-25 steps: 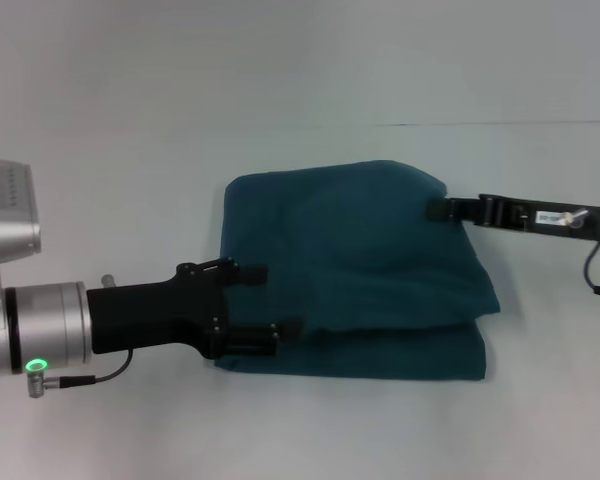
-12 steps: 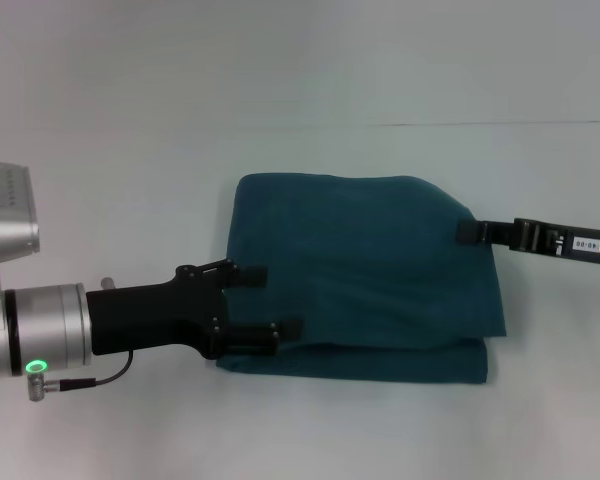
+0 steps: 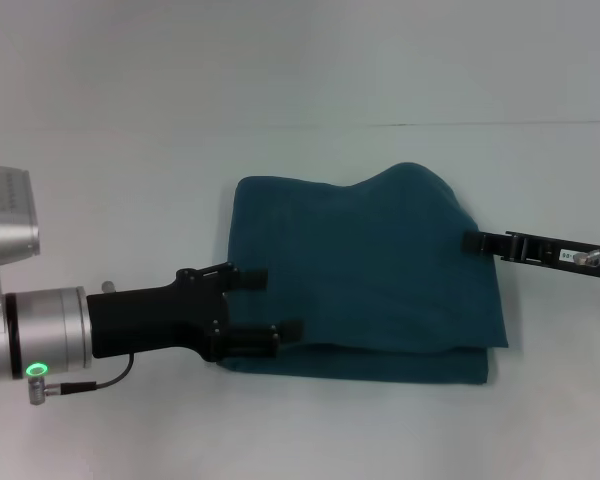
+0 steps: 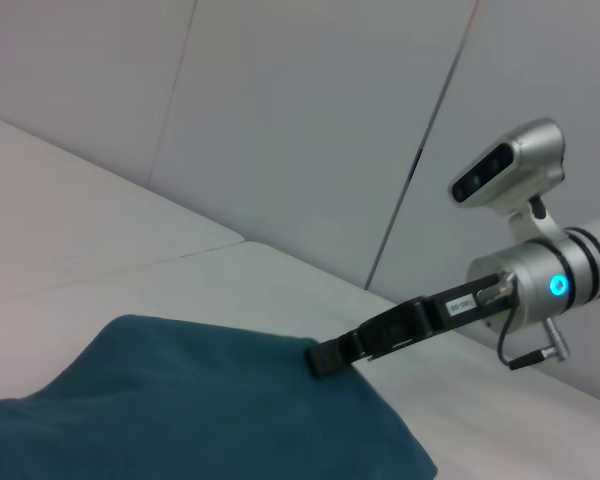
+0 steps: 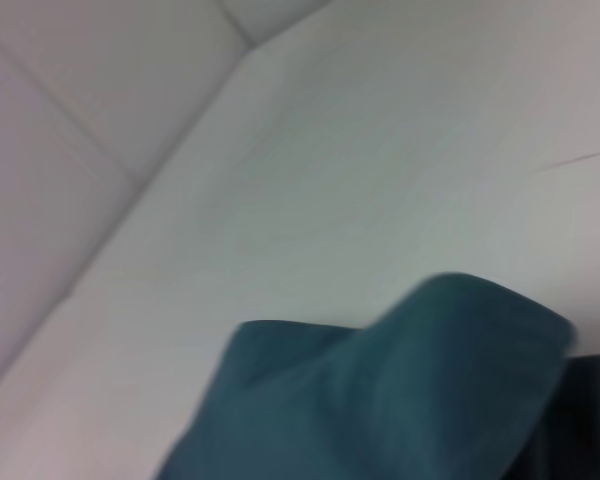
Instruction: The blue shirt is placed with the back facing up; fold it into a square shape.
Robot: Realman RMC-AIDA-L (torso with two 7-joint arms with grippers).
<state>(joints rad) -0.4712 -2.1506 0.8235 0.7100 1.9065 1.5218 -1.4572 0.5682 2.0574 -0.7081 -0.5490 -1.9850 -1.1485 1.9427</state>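
Shirt folded to a near-square block mid-desk, both pincers at its side edges.

Desk (image 3: 130, 120): white, bare around the work. Shirt (image 3: 365, 270): teal, plain side up, doubled over, lower layer showing along the near edge; far right corner humped up. Soft, limp, light fabric, likely to sag and drag; best taken at corners or folded edges, both layers pinched together. Left pincer (image 3: 270, 303): at the shirt's left edge, fingers spread, one above the fabric, one at the near corner; released, by my reading. Right pincer (image 3: 472, 240): tip clenched on the shirt's right edge, beside the hump.
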